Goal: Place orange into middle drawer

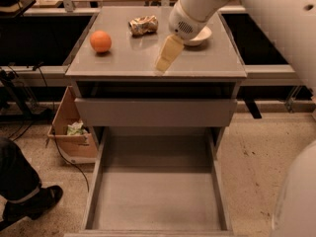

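Grey worktop point(207, 65): one orange point(100, 41) far left, one foil bag point(143, 25), one white bowl point(202, 35) half hidden behind arm point(197, 4); end effector point(163, 62) above centre, grip unreadable; middle drawer point(158, 196) open below, front edge cut off

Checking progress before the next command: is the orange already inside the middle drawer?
No, the orange sits on the cabinet top, left of the gripper poised over that top, while the open middle drawer lies below.

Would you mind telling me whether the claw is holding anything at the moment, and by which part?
Nothing is held. The claw hangs empty over the front middle of the cabinet top, well apart from the orange, which sits near its left side.
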Robot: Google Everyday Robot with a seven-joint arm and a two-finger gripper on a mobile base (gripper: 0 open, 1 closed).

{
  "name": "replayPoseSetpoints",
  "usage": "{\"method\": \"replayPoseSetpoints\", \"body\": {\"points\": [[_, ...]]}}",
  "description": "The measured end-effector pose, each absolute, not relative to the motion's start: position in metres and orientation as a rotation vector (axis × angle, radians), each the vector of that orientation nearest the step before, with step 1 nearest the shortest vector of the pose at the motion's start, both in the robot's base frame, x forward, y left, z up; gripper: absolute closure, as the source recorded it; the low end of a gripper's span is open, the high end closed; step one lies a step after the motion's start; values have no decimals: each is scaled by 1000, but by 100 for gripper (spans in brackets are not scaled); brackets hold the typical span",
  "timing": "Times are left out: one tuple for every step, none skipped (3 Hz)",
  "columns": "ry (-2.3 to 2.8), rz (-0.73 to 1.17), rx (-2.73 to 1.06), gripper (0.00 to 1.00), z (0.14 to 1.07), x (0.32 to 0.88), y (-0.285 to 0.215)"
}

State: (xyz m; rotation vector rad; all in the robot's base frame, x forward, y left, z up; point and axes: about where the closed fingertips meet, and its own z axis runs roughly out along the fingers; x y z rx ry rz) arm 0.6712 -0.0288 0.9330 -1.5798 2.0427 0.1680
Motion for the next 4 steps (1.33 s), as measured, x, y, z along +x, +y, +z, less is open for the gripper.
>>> {"method": "replayPoseSetpoints", "body": {"points": [[2026,187,-1456,0,922,698,-15],[2001,259,-1300,0,899,769,27],[1974,307,-1222,0,892,815,59],[1952,381,-1166,0,874,847,102]]}}
